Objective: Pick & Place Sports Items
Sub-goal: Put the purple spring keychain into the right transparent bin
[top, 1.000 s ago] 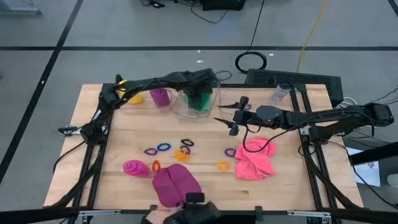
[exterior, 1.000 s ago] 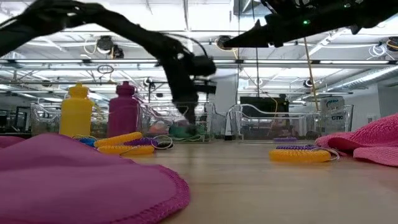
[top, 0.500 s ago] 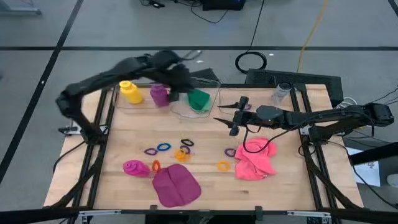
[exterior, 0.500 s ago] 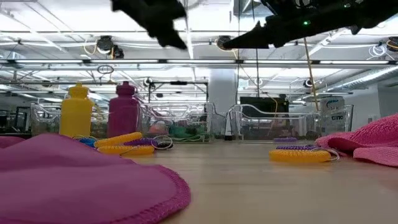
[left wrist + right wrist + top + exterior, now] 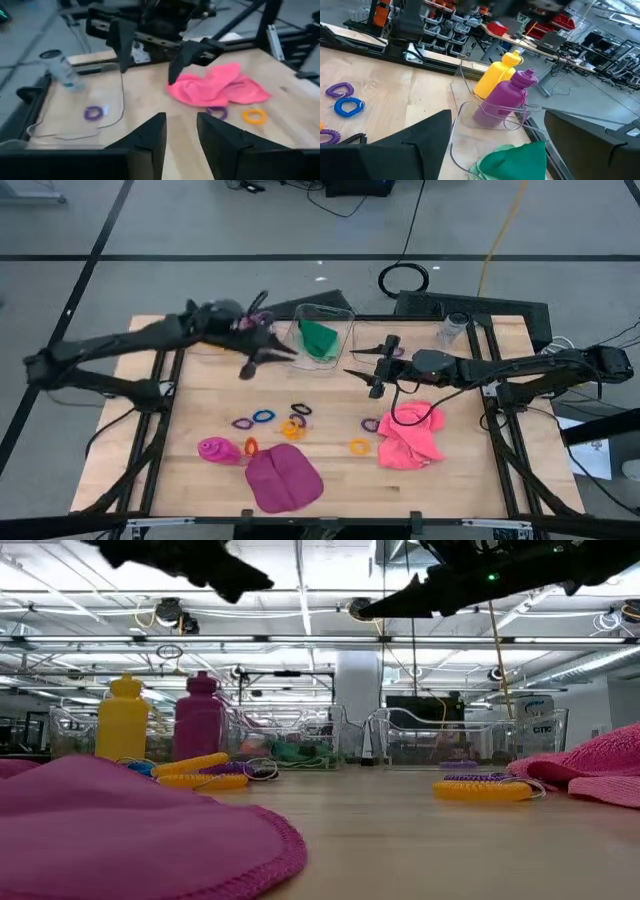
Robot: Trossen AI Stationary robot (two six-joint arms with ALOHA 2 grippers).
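My left gripper (image 5: 268, 358) (image 5: 180, 131) hangs open above the table's far left part, pointing toward the right, nothing between its fingers. Just right of it a green cloth (image 5: 318, 340) lies bunched in a clear bin (image 5: 330, 310). A yellow bottle (image 5: 496, 76) and a purple bottle (image 5: 507, 102) stand upright in a second clear bin; in the high view my left arm hides them. My right gripper (image 5: 378, 368) (image 5: 495, 140) hovers open mid-table. A pink cloth (image 5: 410, 436), a magenta cloth (image 5: 283, 478), a lying magenta bottle (image 5: 214, 449) and several small rings (image 5: 272, 418) rest on the table.
A third clear bin with a purple ring (image 5: 93, 113) sits at the far right, with a small clear bottle (image 5: 452, 328) in it. Two more rings (image 5: 360, 446) lie by the pink cloth. Bare wood lies between the bins and the rings.
My left gripper has risen out of the bin with the green cloth and drawn back toward the table's left edge, tipping from pointing down to nearly level. The green cloth has stayed in the bin. My right arm has kept still.
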